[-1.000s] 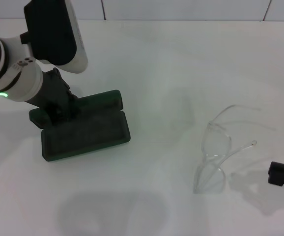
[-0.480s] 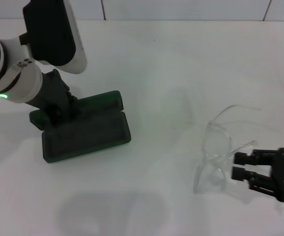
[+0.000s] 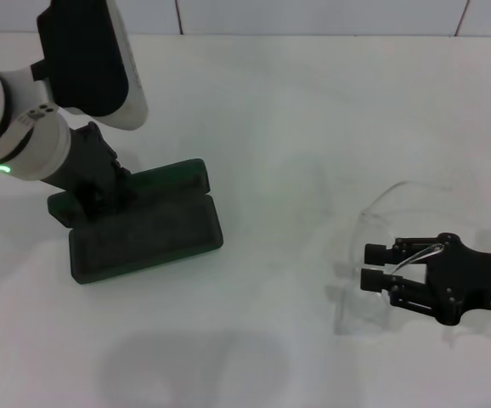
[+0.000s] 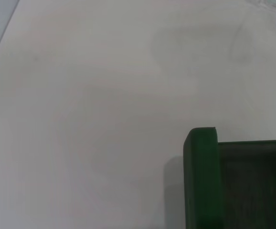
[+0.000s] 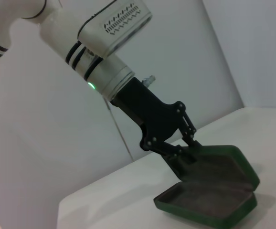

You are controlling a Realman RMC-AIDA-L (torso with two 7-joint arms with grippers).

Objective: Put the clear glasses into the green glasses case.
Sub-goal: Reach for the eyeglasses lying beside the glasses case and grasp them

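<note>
**See-through glasses on the white table, green case lying open**

The clear glasses (image 3: 373, 255) sit on the white table (image 3: 296, 102), over on the robot's right side. They have no colour at all, so they are hard to spot. You can make out round lenses and long thin arms that curve out to the side. One thin arm bends toward the back of the table.

The right gripper (image 3: 371, 265) reaches in low from the right edge. It is black, and its two fingers (image 3: 375, 252) have a small gap between them. The tips are above the lens part of the glasses. One thin glasses arm lies across the top of the gripper. It is hard to tell if the fingers touch this arm.

The green glasses case (image 3: 143, 223) is well apart from the glasses, on the robot's left side. It is dark green with round corners, and it lies open. The inside looks dark and soft. The left gripper (image 5: 188, 143) is at the back edge of the case, pinching the rim of one open half.
</note>
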